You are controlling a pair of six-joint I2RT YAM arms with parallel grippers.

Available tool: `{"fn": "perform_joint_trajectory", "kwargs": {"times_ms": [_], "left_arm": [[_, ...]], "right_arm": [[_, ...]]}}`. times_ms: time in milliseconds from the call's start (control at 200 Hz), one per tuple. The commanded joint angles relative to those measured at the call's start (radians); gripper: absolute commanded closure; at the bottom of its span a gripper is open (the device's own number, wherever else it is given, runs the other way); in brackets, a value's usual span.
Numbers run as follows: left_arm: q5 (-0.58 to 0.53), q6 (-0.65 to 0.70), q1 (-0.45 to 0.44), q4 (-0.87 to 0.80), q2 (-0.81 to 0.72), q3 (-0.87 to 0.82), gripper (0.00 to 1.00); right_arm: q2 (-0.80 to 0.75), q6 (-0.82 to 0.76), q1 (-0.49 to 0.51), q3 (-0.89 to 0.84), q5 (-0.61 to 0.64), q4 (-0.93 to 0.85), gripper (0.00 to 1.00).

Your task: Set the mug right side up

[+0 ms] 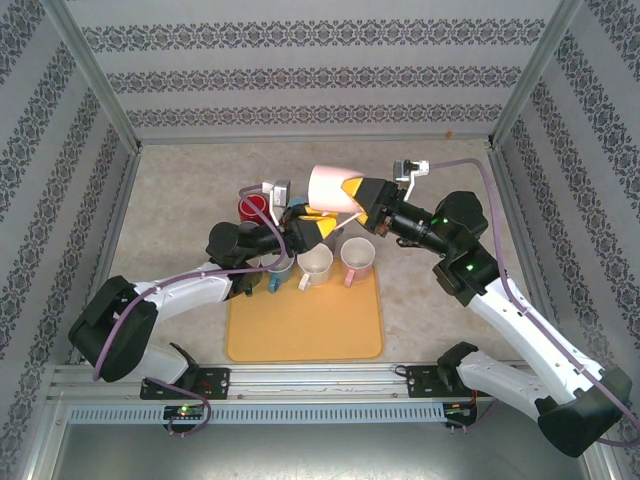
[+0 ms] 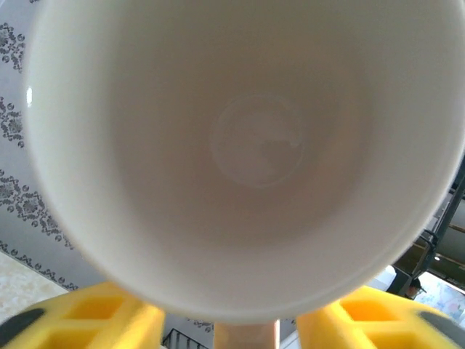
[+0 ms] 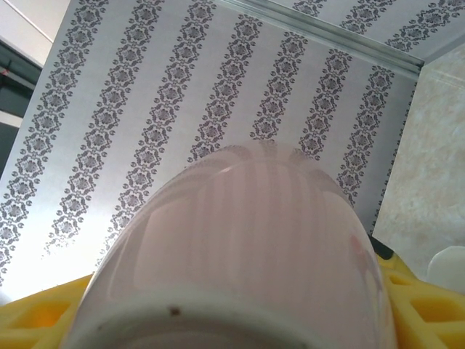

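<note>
A pale pink mug (image 1: 328, 187) hangs in the air above the table's middle, tipped on its side with its mouth slanting down to the left. My right gripper (image 1: 352, 192) is shut on its body from the right; the glossy wall (image 3: 247, 240) sits between the yellow fingers (image 3: 418, 309). My left gripper (image 1: 308, 228) is just below the mug, looking straight into the white inside (image 2: 254, 138). Its yellow fingers (image 2: 102, 320) stand open on either side of the mug's handle (image 2: 247, 334), with a gap showing on each side.
An orange mat (image 1: 305, 325) lies in front of the arms. Along its far edge stand a blue mug (image 1: 279, 268), a white mug (image 1: 315, 264) and a pink-handled mug (image 1: 357, 257). A red mug (image 1: 251, 208) sits behind the left arm. Patterned walls enclose the table.
</note>
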Motion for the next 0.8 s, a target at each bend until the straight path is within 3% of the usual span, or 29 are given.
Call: {"fn": "perform_joint_trajectory", "kwargs": {"times_ms": [0,140,250,445,475,649,799], "left_arm": [[0.031,0.005,0.009,0.084,-0.018,0.040,0.62],[0.053,-0.006,0.010,0.085,-0.015,0.059,0.82],[0.057,-0.010,0.010,0.084,-0.033,0.057,0.87],[0.051,0.007,0.009,0.004,-0.105,0.030,0.87],[0.046,0.025,0.010,-0.045,-0.129,0.022,0.87],[-0.016,0.184,0.007,-0.447,-0.325,-0.008,0.89],[-0.197,0.375,-0.017,-1.021,-0.534,0.036,0.91]], "right_arm": [[-0.039,0.018,0.012,-0.008,-0.023,0.109,0.51],[-0.041,0.024,0.012,-0.024,-0.023,0.112,0.51],[-0.048,0.014,0.013,-0.031,-0.025,0.105,0.49],[-0.098,-0.101,0.001,-0.025,0.028,-0.016,0.09],[-0.112,-0.121,-0.005,-0.025,0.042,-0.042,0.02],[-0.195,-0.250,-0.063,-0.024,0.119,-0.210,0.02],[-0.249,-0.430,-0.116,0.016,0.204,-0.439,0.02]]}}
